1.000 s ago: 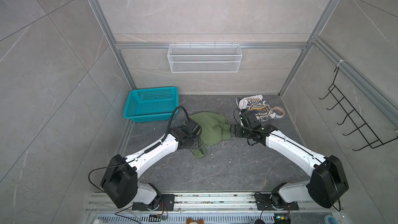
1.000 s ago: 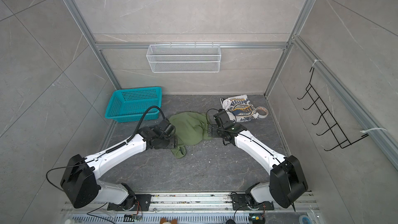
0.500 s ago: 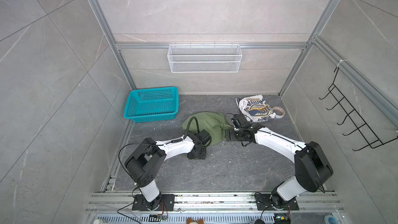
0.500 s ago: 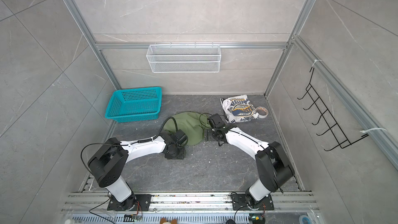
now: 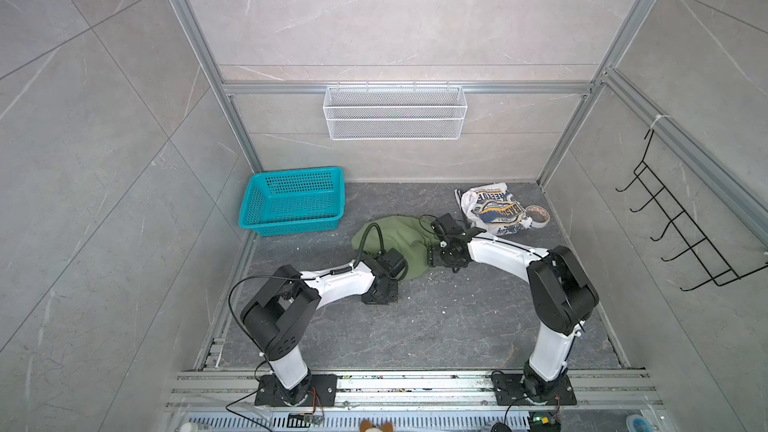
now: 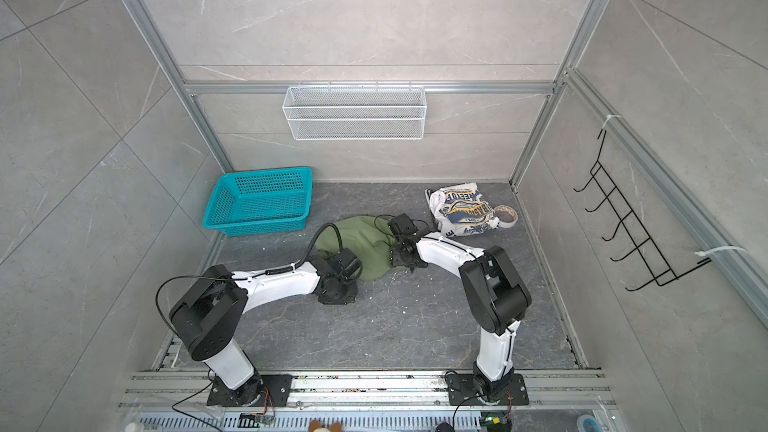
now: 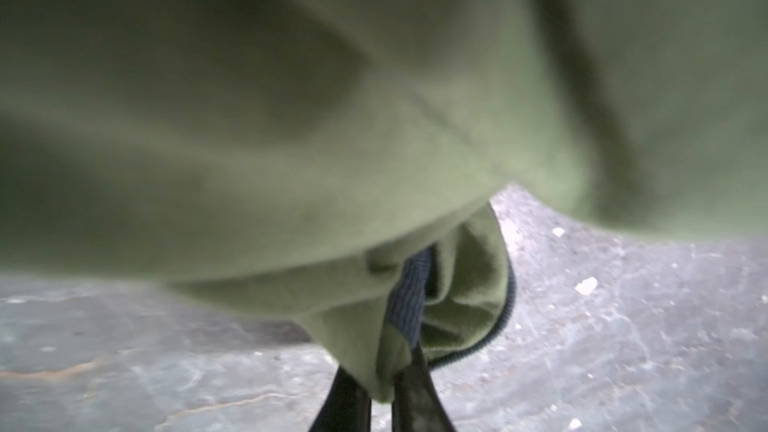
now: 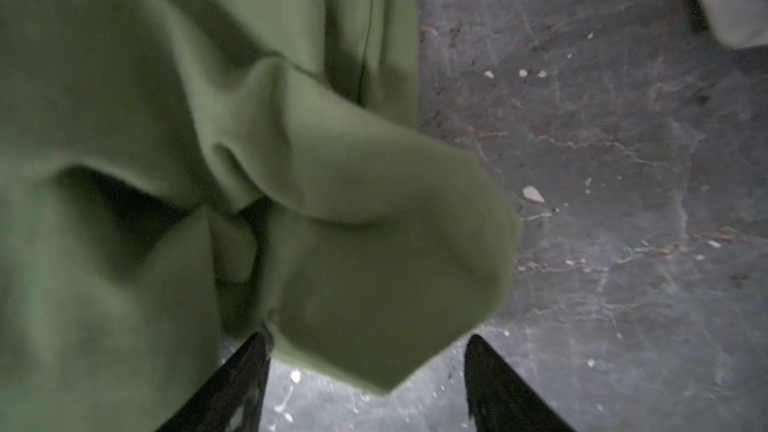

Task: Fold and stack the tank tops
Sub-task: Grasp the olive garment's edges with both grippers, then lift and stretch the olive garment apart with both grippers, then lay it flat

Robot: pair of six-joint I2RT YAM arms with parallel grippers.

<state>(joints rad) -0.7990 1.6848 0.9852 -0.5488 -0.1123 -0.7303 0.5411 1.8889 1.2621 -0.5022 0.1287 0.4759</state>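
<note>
a: in both top views, where do the tank tops lie?

b: the olive tank top (image 5: 399, 238) sits bunched on the counter (image 5: 415, 326), near the basket (image 5: 291, 226). the white tank top (image 5: 494, 209) is crumpled well apart from the basket, beyond the olive one, with a tape roll (image 5: 538, 214) touching it. neither is folded, so i judge the task barely begun.

a: and the arms?

b: both are low on the olive cloth. the left tool (image 5: 380, 296) is at the hem nearer the basket and the right tool (image 5: 436, 260) at the edge farther from it. two spaced holds would let them lift it and spread it flat, i think.

a: left wrist view?

b: the left tool is narrow, pinched on a fold of the olive tank top. the ribbed trim (image 7: 409, 297) runs into the pinch, so it has the firm hem rather than loose cloth.

a: right wrist view?

b: the right tool is wide. its jaws stand apart on either side of an olive corner that rests on the counter, and nothing is clamped. straddling it that way means closing should catch that corner.
</note>
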